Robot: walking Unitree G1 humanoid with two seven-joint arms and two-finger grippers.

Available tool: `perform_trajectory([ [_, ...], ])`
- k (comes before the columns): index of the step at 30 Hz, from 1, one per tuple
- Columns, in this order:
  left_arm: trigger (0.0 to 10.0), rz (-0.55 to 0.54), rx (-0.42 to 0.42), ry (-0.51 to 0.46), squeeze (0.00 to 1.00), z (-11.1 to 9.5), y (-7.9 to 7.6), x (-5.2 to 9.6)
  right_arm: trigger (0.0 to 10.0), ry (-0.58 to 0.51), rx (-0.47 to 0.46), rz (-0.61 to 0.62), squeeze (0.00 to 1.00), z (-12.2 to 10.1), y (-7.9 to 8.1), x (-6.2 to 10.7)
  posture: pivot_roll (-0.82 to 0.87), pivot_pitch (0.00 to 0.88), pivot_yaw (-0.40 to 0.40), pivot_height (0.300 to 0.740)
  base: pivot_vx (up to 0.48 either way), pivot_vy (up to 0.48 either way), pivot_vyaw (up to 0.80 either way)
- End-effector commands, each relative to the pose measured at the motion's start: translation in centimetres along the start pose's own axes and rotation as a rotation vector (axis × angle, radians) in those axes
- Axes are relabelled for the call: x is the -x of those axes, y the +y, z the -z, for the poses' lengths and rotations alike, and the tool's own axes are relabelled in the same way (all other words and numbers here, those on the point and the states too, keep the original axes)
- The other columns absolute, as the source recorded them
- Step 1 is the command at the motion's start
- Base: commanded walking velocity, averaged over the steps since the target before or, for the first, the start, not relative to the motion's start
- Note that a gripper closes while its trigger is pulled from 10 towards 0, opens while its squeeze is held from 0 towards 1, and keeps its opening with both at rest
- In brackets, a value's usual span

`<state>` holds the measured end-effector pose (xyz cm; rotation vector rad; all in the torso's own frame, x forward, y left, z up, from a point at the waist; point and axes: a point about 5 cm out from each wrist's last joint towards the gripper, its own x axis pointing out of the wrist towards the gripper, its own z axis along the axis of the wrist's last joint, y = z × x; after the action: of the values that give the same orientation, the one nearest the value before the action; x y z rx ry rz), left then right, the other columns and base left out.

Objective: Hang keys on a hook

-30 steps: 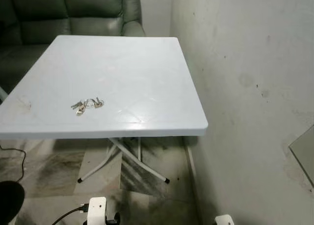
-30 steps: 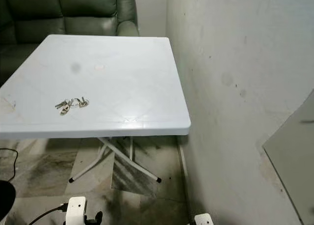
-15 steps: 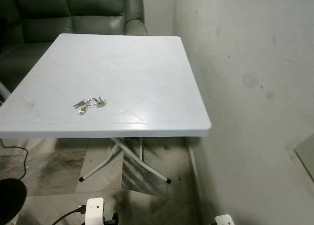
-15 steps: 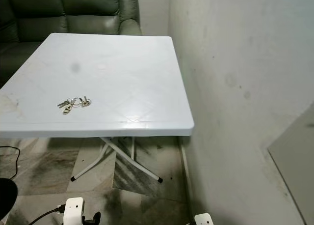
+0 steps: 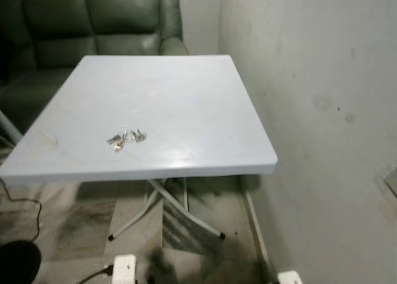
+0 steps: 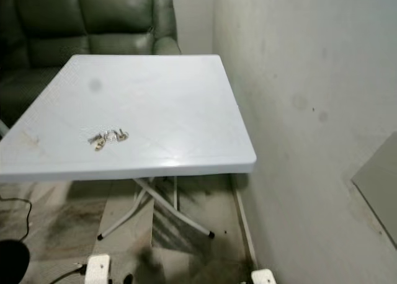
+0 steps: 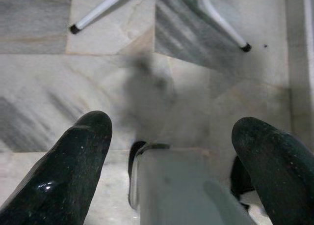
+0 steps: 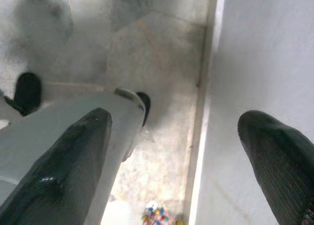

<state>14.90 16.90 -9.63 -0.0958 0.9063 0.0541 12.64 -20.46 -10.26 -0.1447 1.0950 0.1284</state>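
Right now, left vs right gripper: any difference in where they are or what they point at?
The left gripper hangs over marble floor near the table legs; the right gripper hangs beside the wall, over its skirting edge. Both are open, empty and low, well away from the keys on the table.

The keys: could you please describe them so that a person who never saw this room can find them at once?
A white square table stands against the pale wall, in front of a dark green sofa. The keys lie on its top, near the front edge and toward the robot's left. They are a small bunch of silvery metal, the one loose thing on the white surface.
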Motion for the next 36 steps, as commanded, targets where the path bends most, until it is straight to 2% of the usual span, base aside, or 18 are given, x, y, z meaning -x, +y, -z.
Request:
perform_trajectory([
  [1, 10.0, -0.030, -0.011, -0.009, 0.00, -0.46, 1.20, -0.01, 10.0, -0.004, 0.002, -0.031, 0.00, -0.31, 1.15, -0.23, -0.05, 0.000, -0.023, 0.740, 0.000, 0.480, 0.00],
  [29, 10.0, -0.035, -0.020, 0.002, 0.00, -0.17, 1.46, 0.10, 10.0, -0.006, -0.012, -0.037, 0.00, -0.19, 1.31, -0.22, -0.04, 0.000, -0.019, 0.740, 0.000, 0.479, 0.00],
  [36, 10.0, -0.040, -0.029, 0.001, 0.00, -0.18, 1.51, 0.11, 10.0, -0.013, -0.011, -0.039, 0.00, -0.37, 1.26, -0.24, -0.04, 0.000, -0.021, 0.740, 0.000, 0.055, 0.00],
])
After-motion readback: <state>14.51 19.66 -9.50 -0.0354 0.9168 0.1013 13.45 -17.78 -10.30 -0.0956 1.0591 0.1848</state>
